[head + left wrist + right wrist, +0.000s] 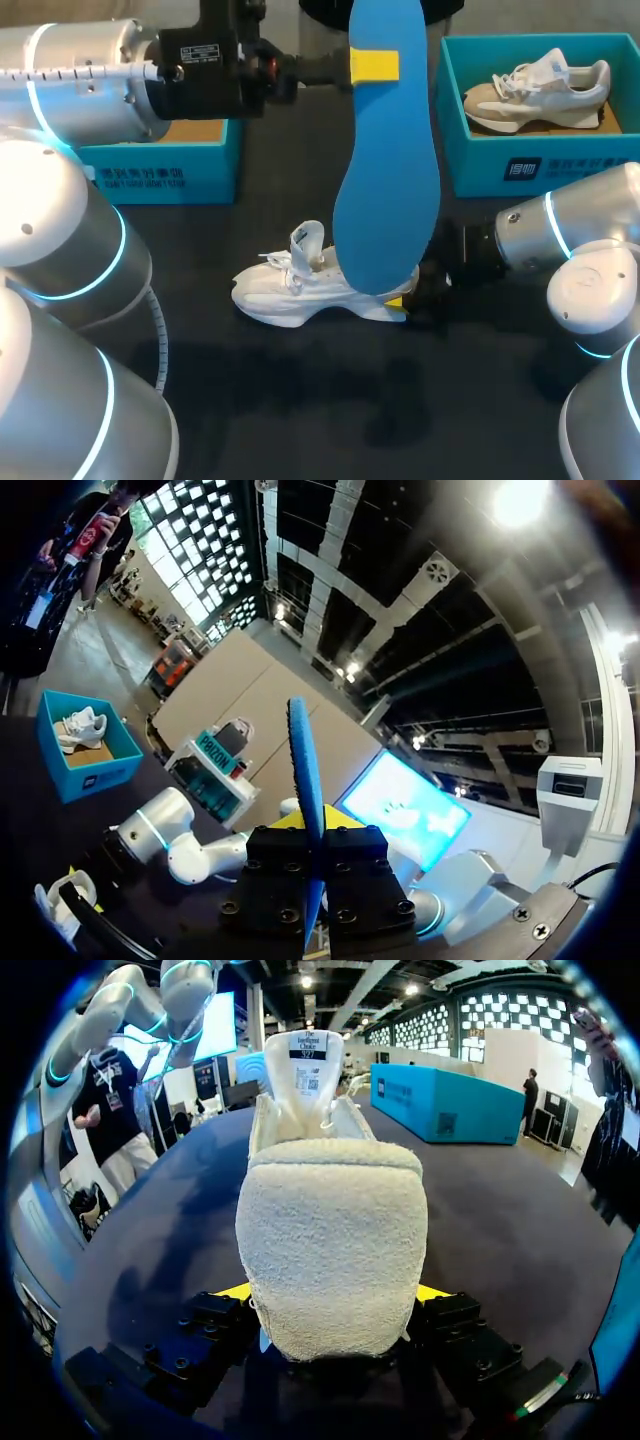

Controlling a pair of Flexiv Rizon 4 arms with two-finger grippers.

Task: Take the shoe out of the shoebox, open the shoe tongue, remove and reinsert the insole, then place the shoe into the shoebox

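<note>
- Head view: the left gripper [374,65] was clamped on the blue insole [385,190] and held it up over the bench [300,400]. The insole hung below the gripper, with its lower end just at the heel of the white shoe [300,285].
- The right gripper [405,303] gripped that shoe by the heel, and the shoe lay on the bench.
- Judged from this, the insole was out and reinsertion was the step in hand. The next move would call for steering the hanging end into the shoe's mouth while the heel was kept steady.
- The shoebox [165,165], under the left arm, showed only a bare brown floor where the arm did not hide it. The other shoebox [540,165], well off to the side of the right gripper, held a second shoe [540,88].
- Left wrist view: the insole [305,780] stood edge-on between the fingers of the left gripper [310,828], pinched from both sides. The other shoebox [95,775], with the second shoe [80,728] inside, lay off to the left of it.
- Right wrist view: the fuzzy heel of the shoe [330,1240] filled the gap of the right gripper [332,1295], with a yellow tip against each side. The tongue [305,1070] stood up ahead. The shoebox [440,1100] sat beyond the shoe, its inside not visible.
</note>
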